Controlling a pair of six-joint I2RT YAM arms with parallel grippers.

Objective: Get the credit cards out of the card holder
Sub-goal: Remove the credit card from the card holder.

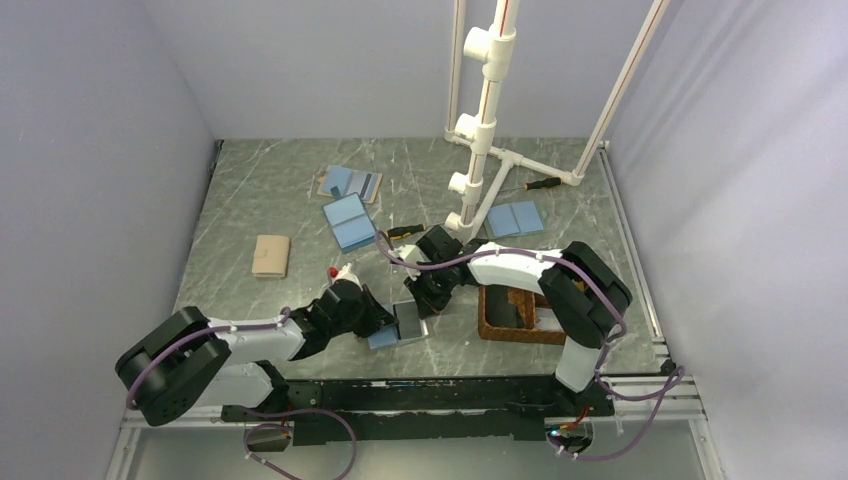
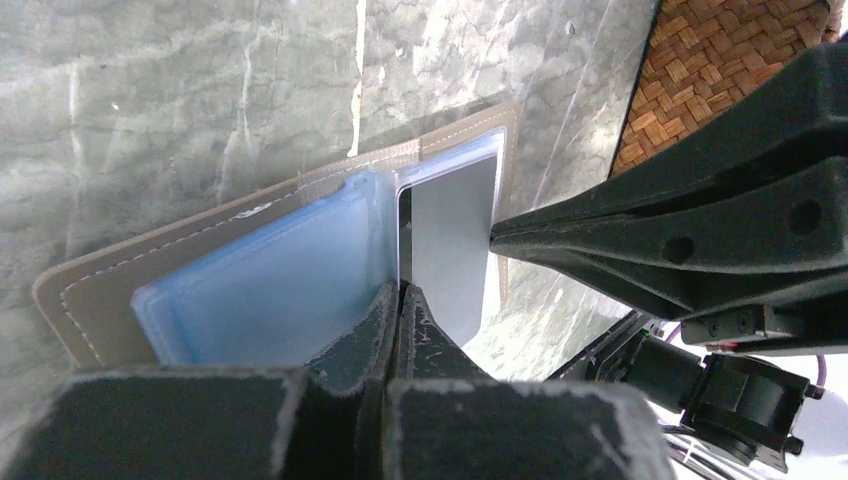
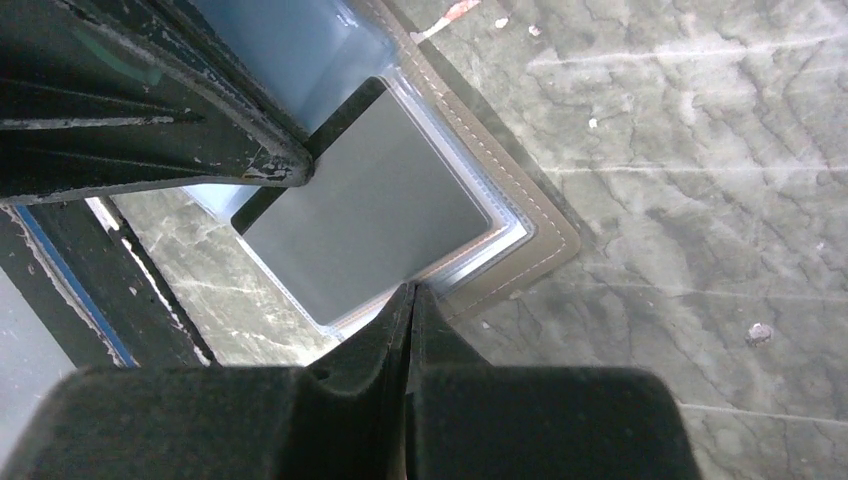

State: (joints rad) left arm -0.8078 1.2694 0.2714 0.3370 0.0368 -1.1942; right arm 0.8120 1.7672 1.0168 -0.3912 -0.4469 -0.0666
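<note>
Holder (image 2: 250, 290) lies open flat on tabletop (image 3: 700, 200), front, between arms. Right gripper (image 3: 411, 292): jaws closed, tip on tan stitched rim, likely pinning holder against sliding. Left gripper (image 2: 402, 295): jaws closed at fold, on grey card (image 2: 450, 240) inner edge; pinch unconfirmed. Card matte, stiff, in glossy clear pocket; other leaf soft blue plastic.

No writing, brand, number or sign can be read in any view. The grey card (image 2: 450, 250) just ahead of the left pincer (image 2: 402, 292) shows a black stripe along its inner edge. The card holder (image 2: 100, 290) around it carries only a line of pale stitching along its tan edge.
</note>
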